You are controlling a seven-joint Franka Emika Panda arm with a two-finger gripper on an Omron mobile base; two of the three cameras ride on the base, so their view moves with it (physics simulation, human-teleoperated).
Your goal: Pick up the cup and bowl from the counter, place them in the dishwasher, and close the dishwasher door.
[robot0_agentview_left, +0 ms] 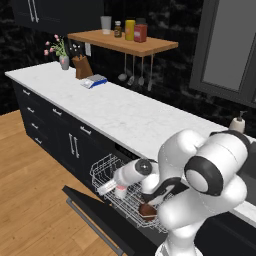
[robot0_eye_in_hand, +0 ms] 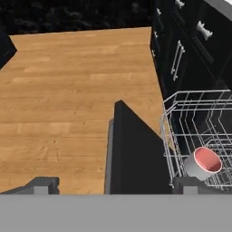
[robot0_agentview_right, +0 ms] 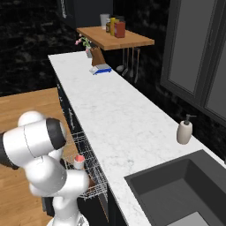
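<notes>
Hand [robot0_eye_in_hand: 113, 186] spread wide and empty, hovering over the dishwasher door [robot0_eye_in_hand: 131, 154]
Cup [robot0_eye_in_hand: 205, 163] and bowl [robot0_agentview_left: 148, 210] both sit in the white rack [robot0_agentview_left: 107, 170] beyond the dropped door, wooden floor [robot0_agentview_left: 125, 112] behind; loading looks done, so next comes getting under the door's edge and swinging it up shut

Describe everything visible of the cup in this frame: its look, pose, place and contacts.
The cup is a short white cylinder with a red inside, smooth and plastic-looking. It rests inside the white wire rack pulled out of the dishwasher, above the lowered dishwasher door. In the hand view it appears tipped, its open mouth angled toward the camera. It touches only the rack's wires. The bowl sits apart in the same rack. The open gripper holds nothing.
</notes>
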